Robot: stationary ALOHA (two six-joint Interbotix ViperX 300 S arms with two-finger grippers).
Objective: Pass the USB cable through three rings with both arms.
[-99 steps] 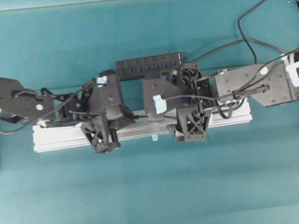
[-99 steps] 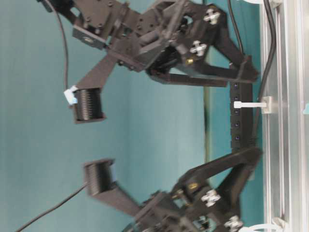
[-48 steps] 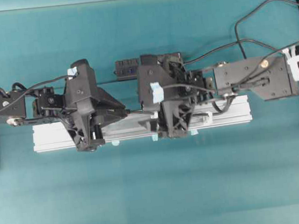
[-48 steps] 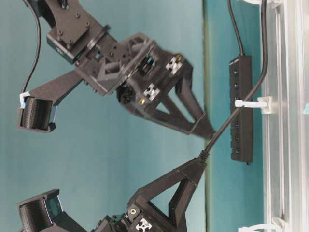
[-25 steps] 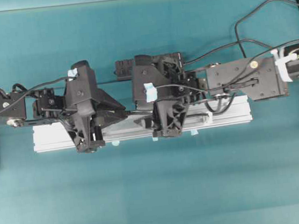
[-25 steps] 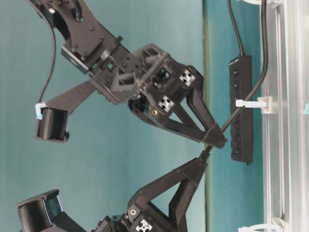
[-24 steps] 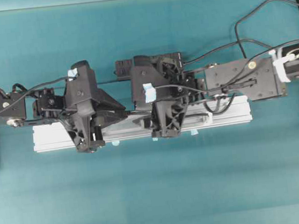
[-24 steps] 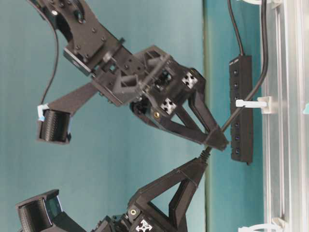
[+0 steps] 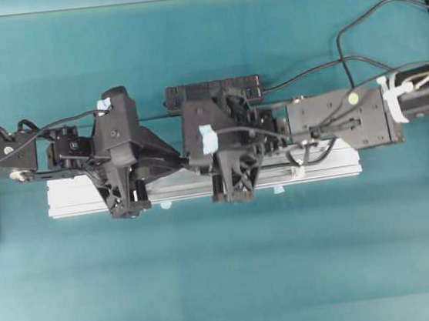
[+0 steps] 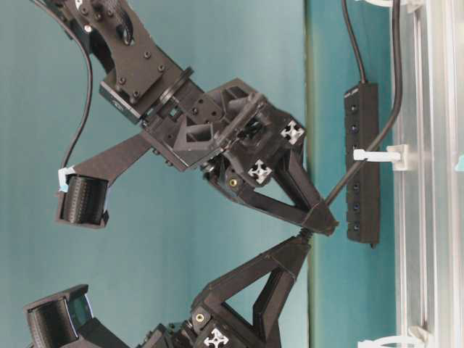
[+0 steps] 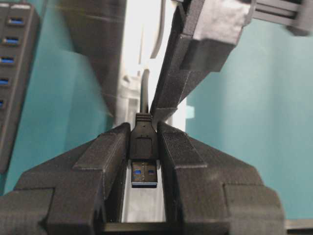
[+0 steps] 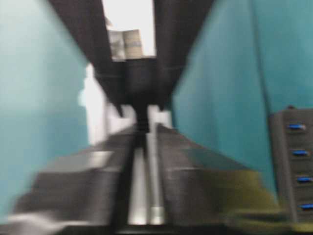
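A teal table point(image 9: 227, 267) carries an aluminium rail point(image 9: 76, 201) and hub bar point(image 9: 172, 97).

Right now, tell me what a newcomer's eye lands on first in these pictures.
First, the two black tools meeting tip to tip over the silver rail at mid-table: the left tool clamps the USB plug, and the right tool is shut on the USB cable just behind the plug. Next, the black hub bar lying beside the rail, near a white ring.

Two black hands tip to tip on the USB cable point(image 10: 359, 163); hub bar point(image 10: 362, 163) and rail point(image 10: 428, 217) beside
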